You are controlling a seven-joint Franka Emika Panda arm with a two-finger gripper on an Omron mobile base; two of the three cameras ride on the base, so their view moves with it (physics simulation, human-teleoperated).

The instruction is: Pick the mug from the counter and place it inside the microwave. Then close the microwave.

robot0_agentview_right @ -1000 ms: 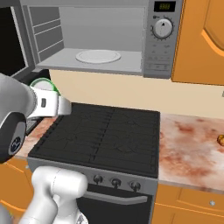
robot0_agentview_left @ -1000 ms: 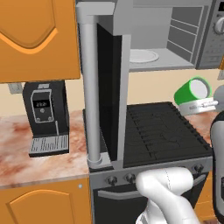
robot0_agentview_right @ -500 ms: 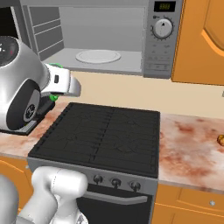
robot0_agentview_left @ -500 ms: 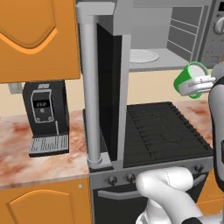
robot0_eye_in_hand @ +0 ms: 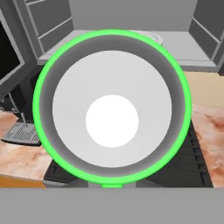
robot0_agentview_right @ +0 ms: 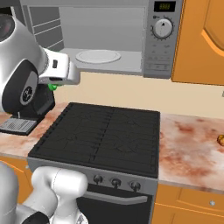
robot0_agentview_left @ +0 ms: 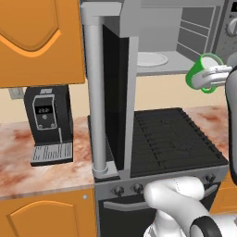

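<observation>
Orange wooden cabinets (robot0_agentview_right: 199, 39), cream back wall (robot0_agentview_right: 131, 94), black stove top (robot0_agentview_right: 103, 135).

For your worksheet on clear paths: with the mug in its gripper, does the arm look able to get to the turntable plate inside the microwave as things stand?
Probably yes. The microwave door stands wide open, the plate lies bare, and the mug, held in the gripper, hangs above the stove in front of the opening, with nothing between them.

In the right base view, the small bright green cylindrical mug (robot0_agentview_right: 53, 87) shows as a mere sliver beneath the white wrist, the rest hidden by the arm. The hand view looks straight into its white inside, so the jaws are covered. The large grey boxy microwave (robot0_agentview_left: 203, 28) is cut off by the left base view's top and right edges. A tiny orange-brown lump (robot0_agentview_right: 221, 139) on the marbled pinkish-beige countertop (robot0_agentview_right: 192, 144) is clipped at the right edge.
</observation>
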